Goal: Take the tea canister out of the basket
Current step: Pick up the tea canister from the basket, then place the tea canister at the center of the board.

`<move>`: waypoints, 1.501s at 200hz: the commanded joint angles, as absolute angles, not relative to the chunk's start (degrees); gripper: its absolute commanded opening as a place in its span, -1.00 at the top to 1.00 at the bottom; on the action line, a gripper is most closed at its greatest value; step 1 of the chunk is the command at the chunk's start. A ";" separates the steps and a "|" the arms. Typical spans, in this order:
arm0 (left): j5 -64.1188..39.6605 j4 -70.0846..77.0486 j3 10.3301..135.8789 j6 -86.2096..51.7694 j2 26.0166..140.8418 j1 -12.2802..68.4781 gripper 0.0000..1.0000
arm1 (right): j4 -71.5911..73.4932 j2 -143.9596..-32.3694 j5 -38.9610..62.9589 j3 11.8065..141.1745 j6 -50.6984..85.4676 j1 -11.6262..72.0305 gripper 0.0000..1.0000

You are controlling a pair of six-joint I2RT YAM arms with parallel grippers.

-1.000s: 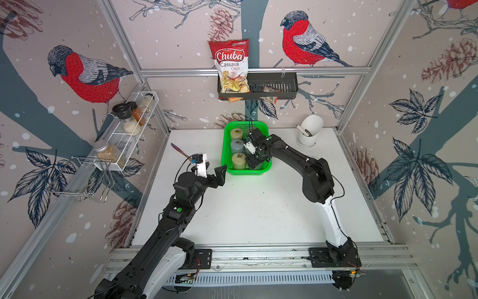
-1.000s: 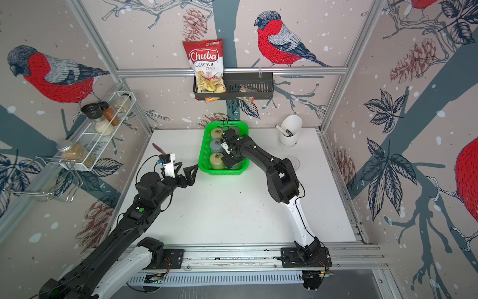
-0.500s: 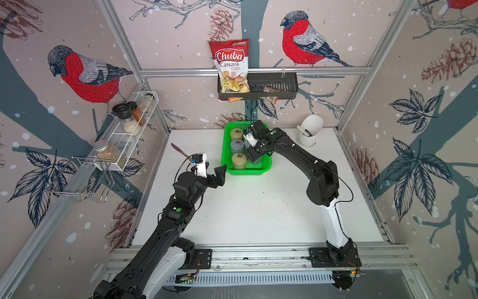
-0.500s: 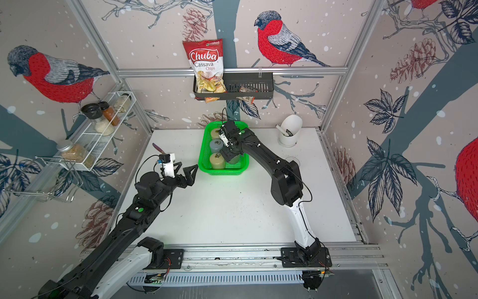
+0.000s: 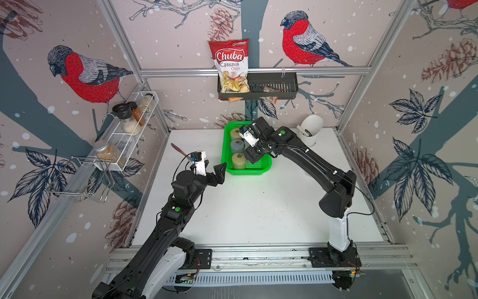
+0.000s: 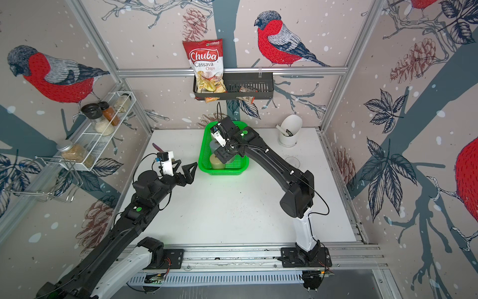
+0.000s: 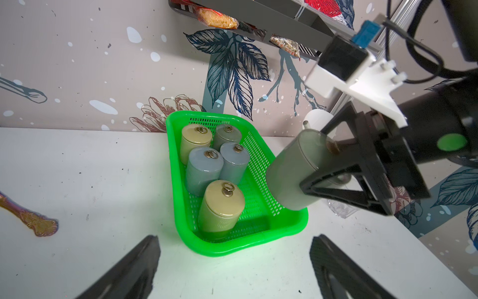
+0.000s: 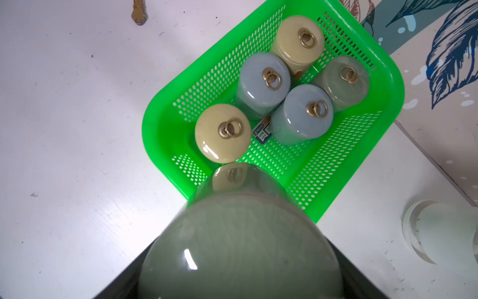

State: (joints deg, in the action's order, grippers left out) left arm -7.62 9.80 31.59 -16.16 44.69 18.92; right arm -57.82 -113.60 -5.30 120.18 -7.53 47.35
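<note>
A grey-green tea canister (image 7: 289, 170) hangs tilted above the near right part of the bright green basket (image 7: 232, 249), clear of its rim. My right gripper (image 7: 336, 178) is shut on it, one black finger on each side. In the right wrist view the canister (image 8: 240, 246) fills the foreground above the basket (image 8: 155, 124). Several more canisters stand in the basket: beige (image 8: 223, 133), blue-grey (image 8: 263, 77) and grey-green (image 8: 341, 80). My left gripper (image 5: 216, 168) is open and empty, just off the basket's front left corner (image 5: 227, 170).
A white cup (image 5: 310, 130) stands at the back right. A bronze spoon (image 5: 178, 150) lies left of the basket. A black wall rack (image 5: 271, 85) with a chips bag hangs above the basket. A white wire shelf (image 5: 124, 129) holds jars on the left wall.
My right gripper has risen out of the basket with the grey-green canister in it and swung slightly toward the back. The left arm has not moved.
</note>
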 commanded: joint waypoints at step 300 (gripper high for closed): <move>-8.53 10.50 31.07 -15.39 47.20 19.11 -0.90 | -32.00 -110.66 -4.99 85.77 1.14 27.53 1.00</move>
State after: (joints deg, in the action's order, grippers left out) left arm -8.80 9.89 31.14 -16.08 47.27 18.98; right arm -36.16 -109.56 -5.10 85.01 0.19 27.77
